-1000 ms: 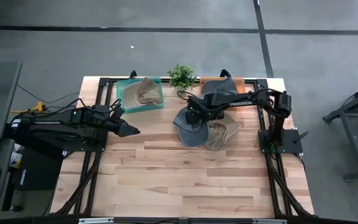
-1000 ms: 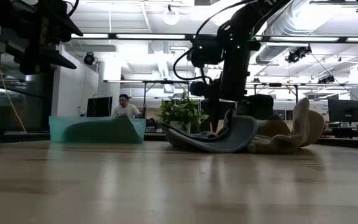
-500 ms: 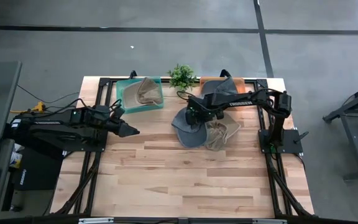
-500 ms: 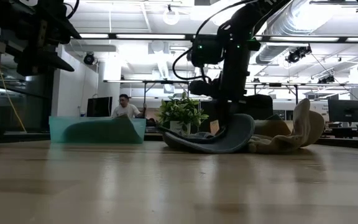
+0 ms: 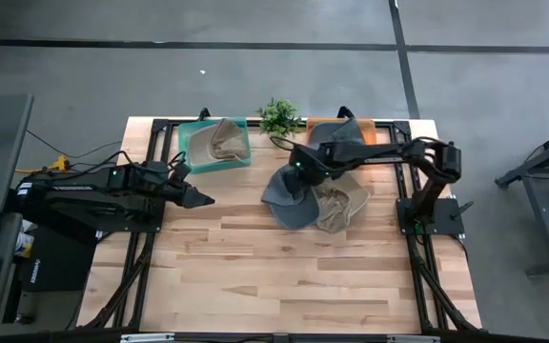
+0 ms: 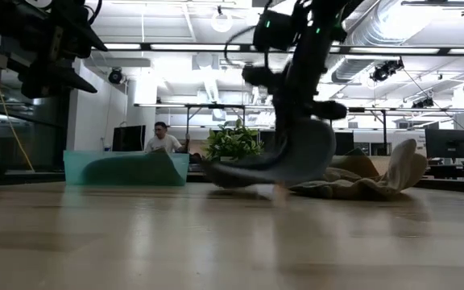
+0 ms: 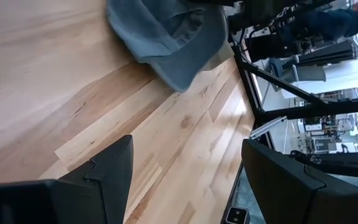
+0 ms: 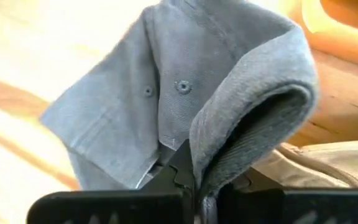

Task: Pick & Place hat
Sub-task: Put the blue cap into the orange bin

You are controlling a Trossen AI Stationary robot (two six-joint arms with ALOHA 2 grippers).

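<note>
Bright overhead strip lighting — motion blur, tabletop glare

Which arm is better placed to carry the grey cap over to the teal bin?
Right. The right hand is shut on the grey fabric cap, which is partly lifted off the table. The left hand is open, holds nothing and sits apart from the cap, nearer the teal plastic bin.

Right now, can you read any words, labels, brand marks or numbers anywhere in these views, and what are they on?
None can be read.
Right arm: pale lettering runs along its link in the high view, too small to make out.
Grey hat, pinched in the right gripper: bare fabric and eyelets, no logo on the side that shows.
Teal bin, tan hat, left gripper: no markings visible.
</note>
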